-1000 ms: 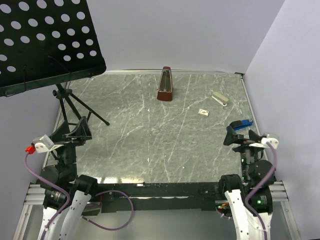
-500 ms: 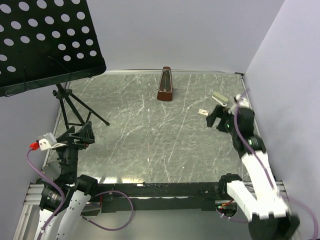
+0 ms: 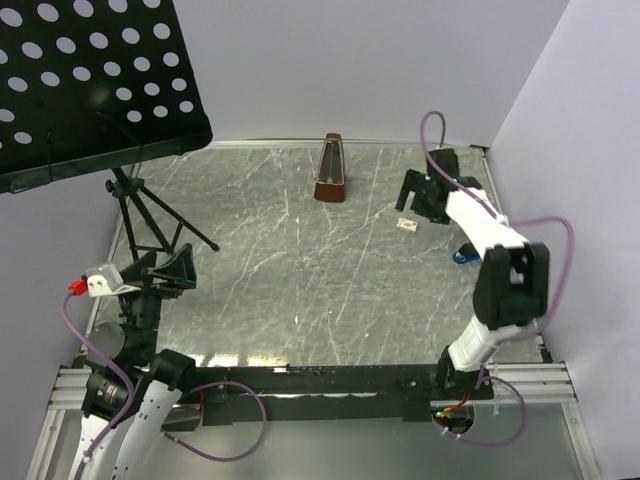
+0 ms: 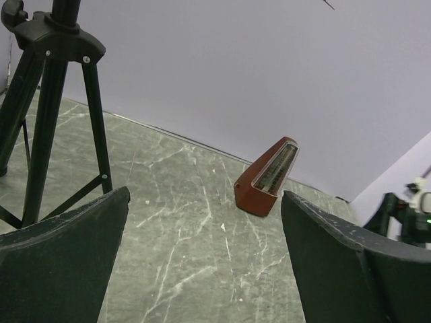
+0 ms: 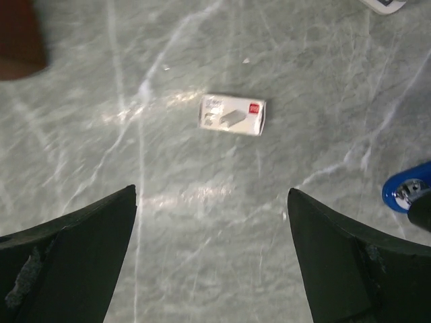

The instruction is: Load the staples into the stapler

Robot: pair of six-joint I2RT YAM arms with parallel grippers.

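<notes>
1. Since a second ago, the right arm has been swung from the near right corner out over the far right part of the grey marble-patterned table (image 3: pixel 300 280). In the top view, the right gripper (image 3: pixel 418 195) is held just beyond the tiny flat whitish cardboard box of staples (image 3: pixel 406 225), which lies on the table right of centre. A blue stapler (image 3: pixel 463 254) is seen on the table near the right edge, partly hidden by the arm. A reddish-brown wooden pyramid-shaped metronome (image 3: pixel 331 170) stands at the far middle. A black perforated music stand (image 3: pixel 90 90) on tripod legs fills the far left. The left gripper (image 3: pixel 165 272) is kept high at the near left.

2. In the left wrist view, the left gripper (image 4: pixel 205 202) is shown with its fingers wide apart and nothing between them. The metronome (image 4: pixel 269 176) and the stand's tripod legs (image 4: pixel 47 114) are seen beyond.

3. In the right wrist view, the right gripper (image 5: pixel 212 202) is spread wide, and nothing is gripped. The box of staples (image 5: pixel 233 114) lies flat on the table, apart from both fingers. The blue stapler (image 5: pixel 407 192) shows at the right edge, and a pale stapler's corner (image 5: pixel 384 4) at the top.
</notes>
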